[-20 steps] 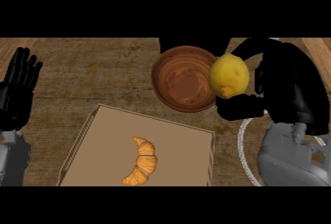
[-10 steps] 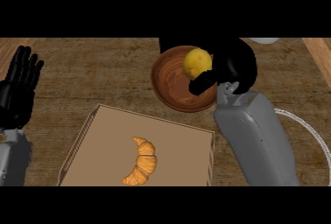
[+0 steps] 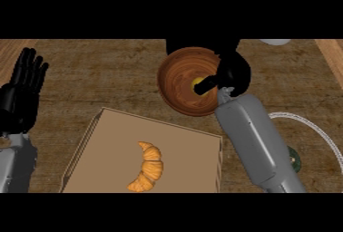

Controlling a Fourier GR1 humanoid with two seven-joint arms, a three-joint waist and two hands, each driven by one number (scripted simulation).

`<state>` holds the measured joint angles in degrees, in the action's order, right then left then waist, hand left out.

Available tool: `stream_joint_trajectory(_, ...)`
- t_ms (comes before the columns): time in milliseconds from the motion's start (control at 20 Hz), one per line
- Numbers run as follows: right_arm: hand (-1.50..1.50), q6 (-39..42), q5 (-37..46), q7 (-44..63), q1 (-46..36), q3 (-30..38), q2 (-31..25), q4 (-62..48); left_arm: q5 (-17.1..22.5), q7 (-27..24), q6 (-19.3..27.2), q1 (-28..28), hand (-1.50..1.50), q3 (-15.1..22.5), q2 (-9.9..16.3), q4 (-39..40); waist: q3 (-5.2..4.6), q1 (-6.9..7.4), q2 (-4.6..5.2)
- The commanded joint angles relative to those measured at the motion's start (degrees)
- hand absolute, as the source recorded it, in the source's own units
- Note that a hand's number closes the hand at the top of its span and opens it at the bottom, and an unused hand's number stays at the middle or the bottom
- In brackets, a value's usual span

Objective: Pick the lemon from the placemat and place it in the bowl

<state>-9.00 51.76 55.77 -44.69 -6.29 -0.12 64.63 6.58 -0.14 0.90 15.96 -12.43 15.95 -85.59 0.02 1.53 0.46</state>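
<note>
Lowered since before, right hand (image 3: 231, 72) curls around the lemon (image 3: 199, 84), mostly hiding it inside the bowl (image 3: 184, 81).

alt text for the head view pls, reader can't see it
The robot's right hand reaches over a brown wooden bowl, fingers curled round a yellow lemon mostly hidden inside it. Nearer the robot, a croissant lies in a tan cardboard box. The left hand rests open at the left edge, fingers up.
</note>
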Motion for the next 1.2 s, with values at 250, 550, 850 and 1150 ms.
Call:
stream_joint_trajectory(250,-1.50,-25.64,-6.44,-9.75,-0.61,0.15,0.11,-4.63,-0.82,-0.77,0.54,-0.65,0.00,0.54,-0.93,0.39,0.02,-0.14,-0.15)
stream_joint_trajectory(550,-1.50,-36.57,-2.08,-13.58,1.16,5.99,-1.49,-2.05,-0.54,-2.21,0.21,-0.35,0.00,-0.95,-0.04,2.48,0.00,-1.53,-0.33)
stream_joint_trajectory(850,-1.50,-34.16,-4.75,-12.04,16.02,8.55,-5.11,16.19,-0.02,0.71,0.69,-1.89,0.00,-1.46,0.42,-0.97,0.01,-3.07,-1.07)
stream_joint_trajectory(1150,-1.50,-31.43,-15.17,-20.19,35.41,8.37,-9.03,35.87,0.43,0.33,-0.25,-0.27,0.00,-3.13,2.32,1.73,0.02,-3.40,-0.82)
